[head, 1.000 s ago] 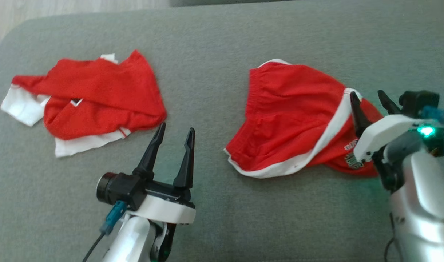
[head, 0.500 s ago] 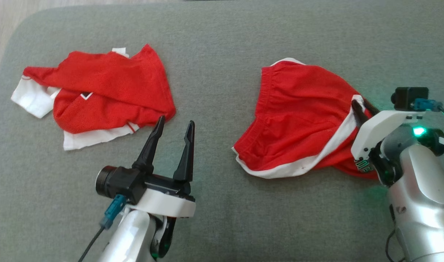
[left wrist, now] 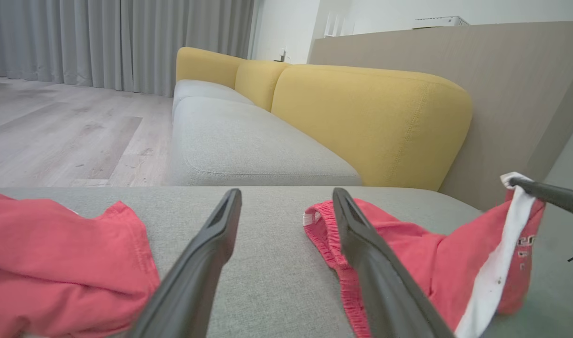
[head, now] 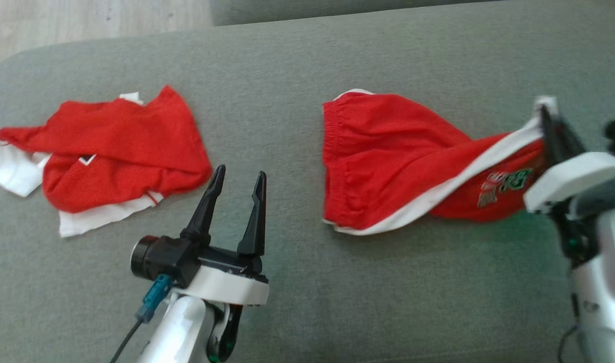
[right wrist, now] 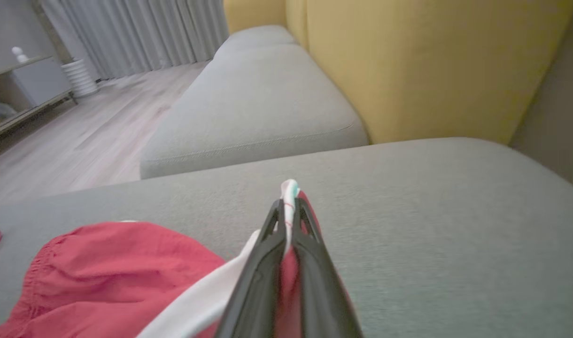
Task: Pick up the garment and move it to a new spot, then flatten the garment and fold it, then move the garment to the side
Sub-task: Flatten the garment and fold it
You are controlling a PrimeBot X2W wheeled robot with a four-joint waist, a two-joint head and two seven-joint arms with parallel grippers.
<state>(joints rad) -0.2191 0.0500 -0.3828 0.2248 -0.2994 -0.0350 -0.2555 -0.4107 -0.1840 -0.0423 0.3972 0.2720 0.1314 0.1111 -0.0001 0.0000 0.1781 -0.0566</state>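
1. The right gripper [head: 548, 121] is pinching the white-trimmed hem corner of the red shorts [head: 388, 161], its jaws closed on the cloth and holding that end raised above the grey cushion [head: 307, 302] at the right.
2. The rest of the shorts is lying rumpled right of centre, with the elastic waistband [head: 332, 136] facing left.
3. The left gripper [head: 240, 174] is hovering open and empty between the shorts and a second red garment [head: 116, 151] at the left.
4. The fabric is looking light, soft and limp, likely to sag and trail from a one-corner hold. The gathered waistband is probably offering the firmer second hold.

Bare grey cushion [head: 277, 126] between red shirt [head: 121, 146] and red shorts [head: 383, 156], left end effector [head: 240, 172] in the gap.
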